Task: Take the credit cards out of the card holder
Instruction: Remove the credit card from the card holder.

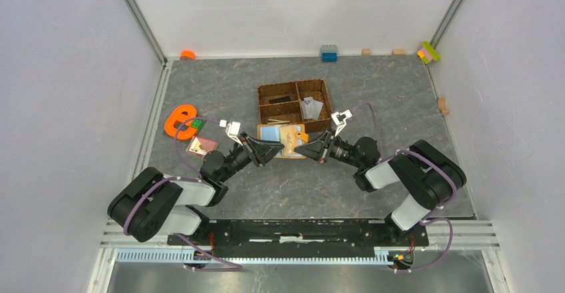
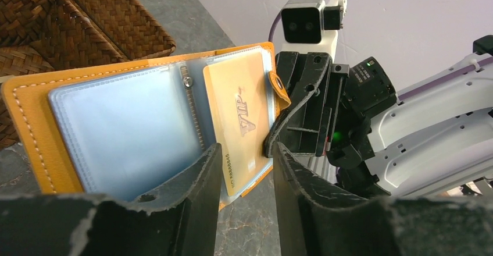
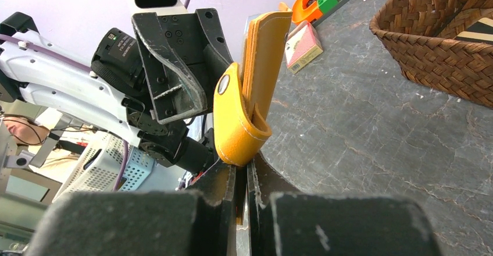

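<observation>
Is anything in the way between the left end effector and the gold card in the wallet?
Nothing visible. The open left end effector has a finger either side of the lower corner of the gold card; the snap tab sits higher, at the card's right edge.

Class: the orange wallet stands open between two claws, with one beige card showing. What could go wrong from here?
1. The right claw pinches only an edge of the orange leather folding card holder by its snap tab; a pull could tug it loose.
2. The jaws of the left claw stand apart around the lower corner of the beige VIP card; closing, they might catch the clear sleeve too and drag the holder along.
</observation>
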